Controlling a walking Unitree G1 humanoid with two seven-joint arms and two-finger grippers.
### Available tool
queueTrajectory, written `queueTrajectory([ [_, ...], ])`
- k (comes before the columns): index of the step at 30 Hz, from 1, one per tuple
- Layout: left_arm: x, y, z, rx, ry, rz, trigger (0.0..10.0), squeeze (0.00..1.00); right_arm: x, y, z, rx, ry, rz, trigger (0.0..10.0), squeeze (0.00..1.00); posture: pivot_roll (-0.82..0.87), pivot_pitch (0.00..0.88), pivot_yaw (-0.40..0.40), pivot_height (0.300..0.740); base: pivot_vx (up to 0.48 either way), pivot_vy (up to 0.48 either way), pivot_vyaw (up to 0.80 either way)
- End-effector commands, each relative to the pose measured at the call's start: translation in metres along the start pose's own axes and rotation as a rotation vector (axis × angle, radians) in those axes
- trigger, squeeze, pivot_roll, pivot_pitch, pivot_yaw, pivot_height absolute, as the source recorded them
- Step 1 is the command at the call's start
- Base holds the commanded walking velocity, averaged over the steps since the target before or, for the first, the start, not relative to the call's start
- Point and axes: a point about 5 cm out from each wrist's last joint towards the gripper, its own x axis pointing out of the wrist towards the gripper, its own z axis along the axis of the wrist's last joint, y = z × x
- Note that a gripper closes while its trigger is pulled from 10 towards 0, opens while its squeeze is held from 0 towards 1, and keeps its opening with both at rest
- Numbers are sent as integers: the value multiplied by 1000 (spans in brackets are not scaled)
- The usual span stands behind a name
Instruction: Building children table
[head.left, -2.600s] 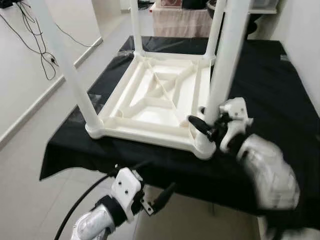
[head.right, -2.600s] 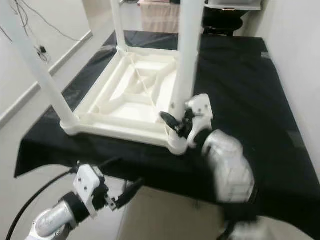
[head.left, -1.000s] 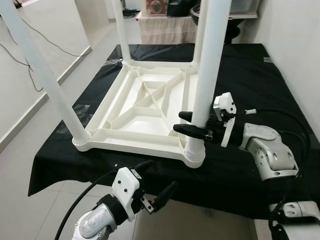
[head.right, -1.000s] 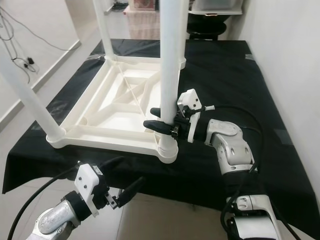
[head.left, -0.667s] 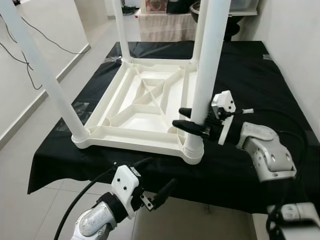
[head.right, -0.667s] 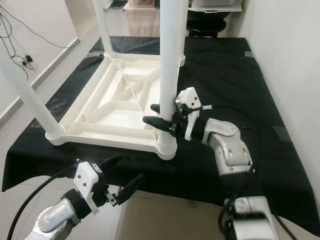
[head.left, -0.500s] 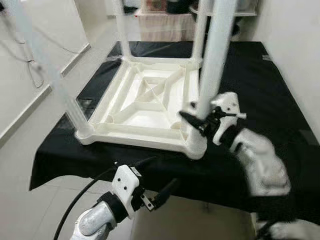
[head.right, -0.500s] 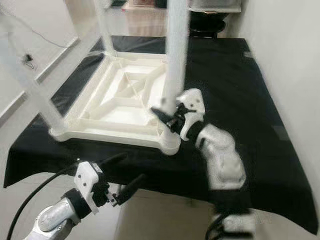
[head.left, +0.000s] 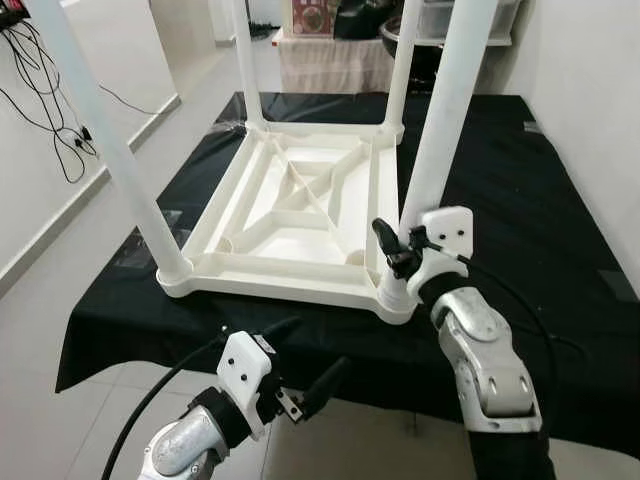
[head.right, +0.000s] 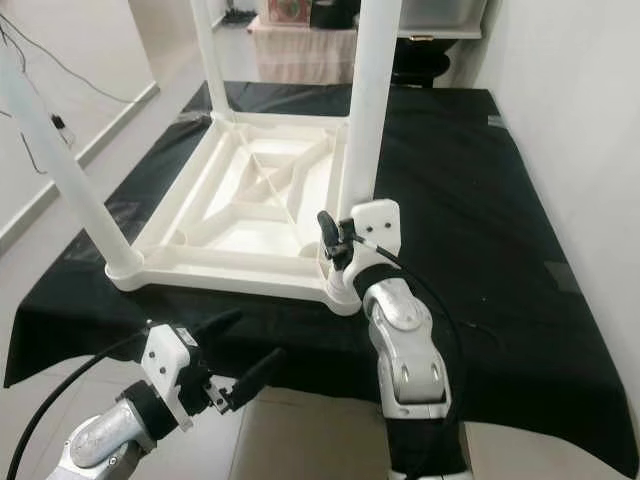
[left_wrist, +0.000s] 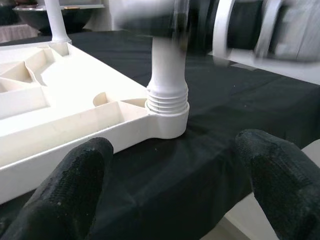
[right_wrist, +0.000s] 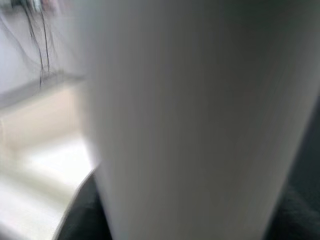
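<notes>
Right hand (head.left: 397, 245) closed round near table leg (head.left: 440, 130) (upturned white table (head.left: 300, 205)), left hand (head.left: 305, 375) spread open just off black cloth's near edge.

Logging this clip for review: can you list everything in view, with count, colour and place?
Table top: one, white, upside down on the black cloth.
Legs: four, white, upright at the top's corners.
Cloth: one, black, covering the work surface.
Cables: several, black, against the wall at the far left.
Shelf with bins: one, at the back.
Left gripper: black fingers open, just off the cloth's near edge.
Right gripper: black fingers around the near right leg, low down by its socket.
</notes>
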Motion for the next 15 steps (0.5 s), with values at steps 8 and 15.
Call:
queueTrajectory([
  [8, 0, -2, -6, -3, 23, 0, 10000, 0, 8, 7, 24, 82, -71, 449, 10000, 0, -52, 153, 33, 740, 0, 0, 0],
  [15, 0, -3, -7, 12, 23, 12, 10000, 0, 13, -8, 34, -54, -65, 713, 10000, 0, -32, 135, 20, 740, 0, 0, 0],
])
